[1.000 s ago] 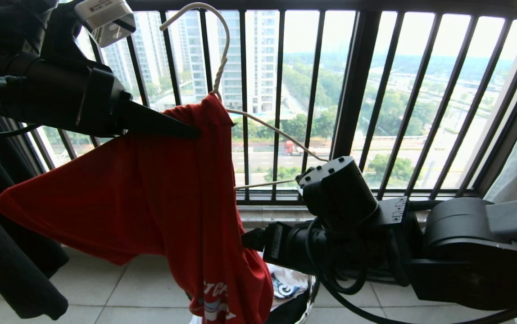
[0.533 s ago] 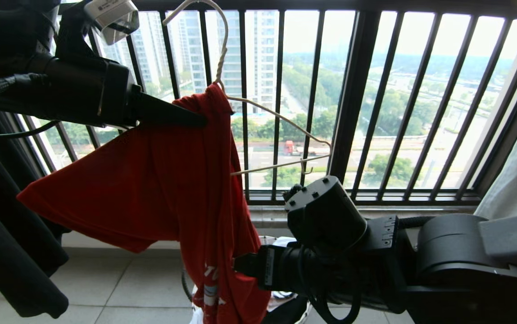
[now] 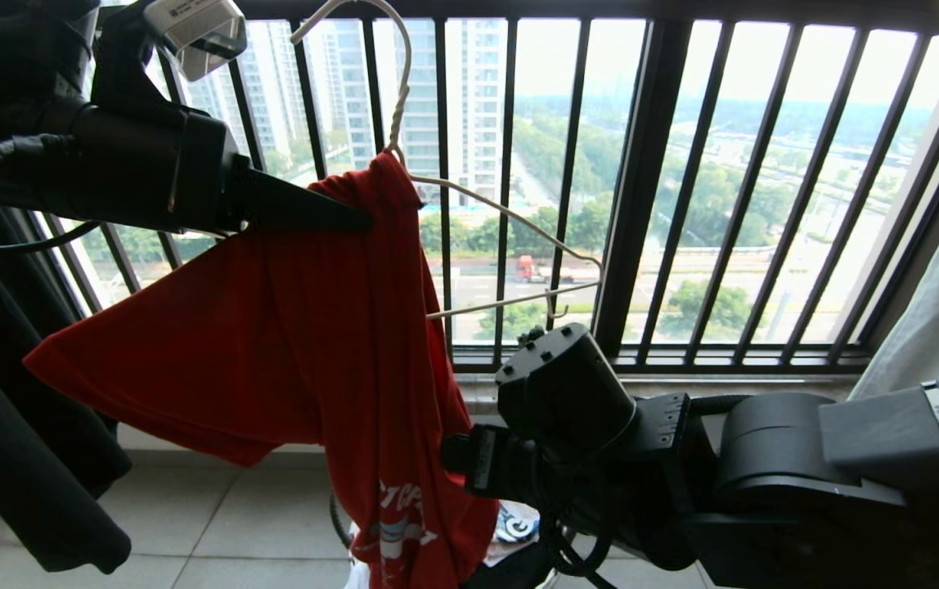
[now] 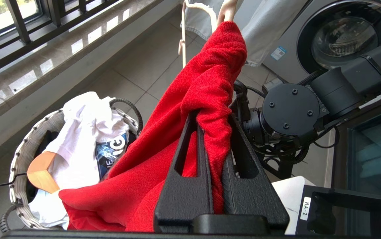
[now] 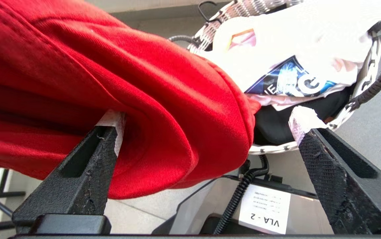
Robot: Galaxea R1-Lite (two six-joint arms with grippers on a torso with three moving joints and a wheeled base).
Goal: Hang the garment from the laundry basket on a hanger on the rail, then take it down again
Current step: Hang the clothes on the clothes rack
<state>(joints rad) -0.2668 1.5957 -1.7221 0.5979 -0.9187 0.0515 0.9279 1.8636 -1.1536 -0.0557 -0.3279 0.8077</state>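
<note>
My left gripper [image 4: 215, 119] pinches the red cotton T-shirt [image 3: 289, 327] on the thin white wire hanger [image 3: 510, 217]; right gripper [image 5: 207, 132], jaws spread, should close only around loose cloth.

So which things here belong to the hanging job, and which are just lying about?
Job: red short-sleeved T-shirt; thin white wire hanger; round woven laundry basket; left pincer gripping the shirt; right pincer, open.

Bystanders: white printed T-shirt; wooden hanger; washing machine.
</note>
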